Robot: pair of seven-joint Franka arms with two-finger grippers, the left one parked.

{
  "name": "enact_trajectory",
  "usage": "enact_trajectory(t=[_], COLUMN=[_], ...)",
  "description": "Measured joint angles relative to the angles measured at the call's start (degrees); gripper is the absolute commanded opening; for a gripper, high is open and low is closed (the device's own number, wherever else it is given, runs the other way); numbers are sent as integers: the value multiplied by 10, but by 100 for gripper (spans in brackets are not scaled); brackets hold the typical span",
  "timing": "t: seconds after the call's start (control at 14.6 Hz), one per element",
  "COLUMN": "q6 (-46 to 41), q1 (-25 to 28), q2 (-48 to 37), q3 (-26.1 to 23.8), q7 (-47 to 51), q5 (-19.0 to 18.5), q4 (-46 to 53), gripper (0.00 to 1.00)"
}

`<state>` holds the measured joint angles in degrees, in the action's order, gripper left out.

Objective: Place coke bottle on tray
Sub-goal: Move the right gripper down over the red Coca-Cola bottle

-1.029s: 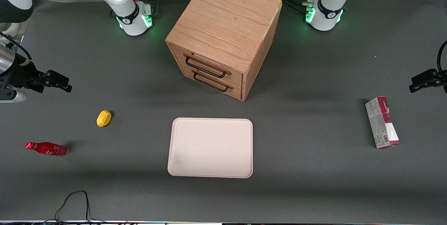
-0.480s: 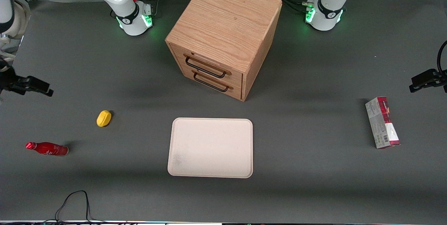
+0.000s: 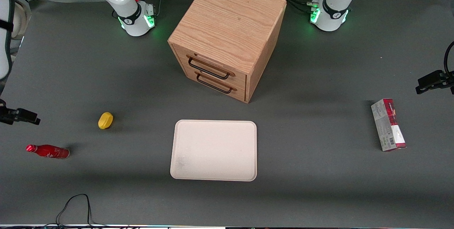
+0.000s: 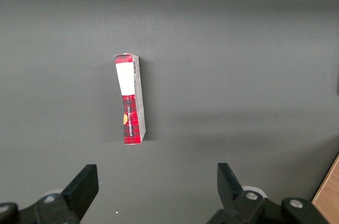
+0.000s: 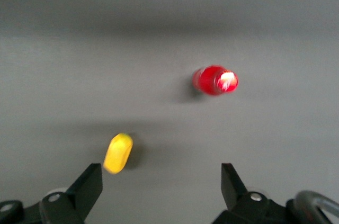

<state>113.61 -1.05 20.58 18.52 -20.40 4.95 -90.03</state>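
Open, empty hand (image 5: 159, 189) above dark grey table (image 3: 319, 172) (coke bottle (image 3: 48, 151) lying nearby).

From high in front we overlook the whole desk (image 3: 319, 193). Our right wrist camera faces straight down near the coke bottle (image 5: 214, 80), sharing it with the front view; the gripper (image 5: 159, 189) has open jaws.

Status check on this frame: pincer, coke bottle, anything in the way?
Pincer open, empty, above the table near the bottle. Coke bottle lying on its side on the table, not on tray. Yellow lemon-like object nearby, not blocking.
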Motion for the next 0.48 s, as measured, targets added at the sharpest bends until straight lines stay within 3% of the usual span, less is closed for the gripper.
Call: enact_trajectory(t=[0.48], q6=[119], q1=[-51], q2=[102], q3=[1], q7=[-124], q5=[82], q4=[24], gripper=[99])
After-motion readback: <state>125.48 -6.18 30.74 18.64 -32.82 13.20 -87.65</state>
